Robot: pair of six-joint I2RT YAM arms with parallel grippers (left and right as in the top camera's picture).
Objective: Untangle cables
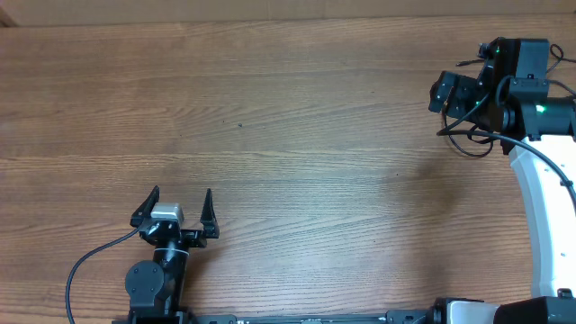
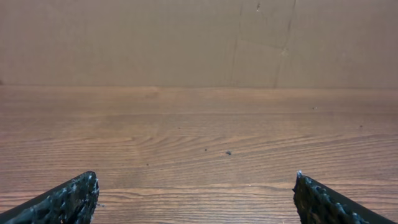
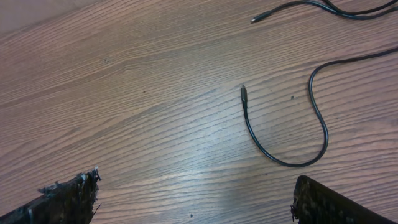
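The cables are thin black cords lying on the wooden table. In the right wrist view one cable (image 3: 289,163) curves in a loop and ends in a small plug (image 3: 243,93). A second cable (image 3: 292,5) with its plug runs along the top edge. From overhead, a loop, a plug end and more cable (image 1: 470,154) show around the right arm at the far right. My right gripper (image 3: 196,186) (image 1: 447,93) hovers open above the table, short of the cables, and holds nothing. My left gripper (image 1: 181,193) (image 2: 194,186) stands open and holds nothing at the near left, far from the cables.
The wooden table (image 1: 297,135) stretches between the two arms. A brown cardboard wall (image 2: 186,37) stands along the table's far edge in the left wrist view. The right arm's white link (image 1: 540,216) runs down the right side.
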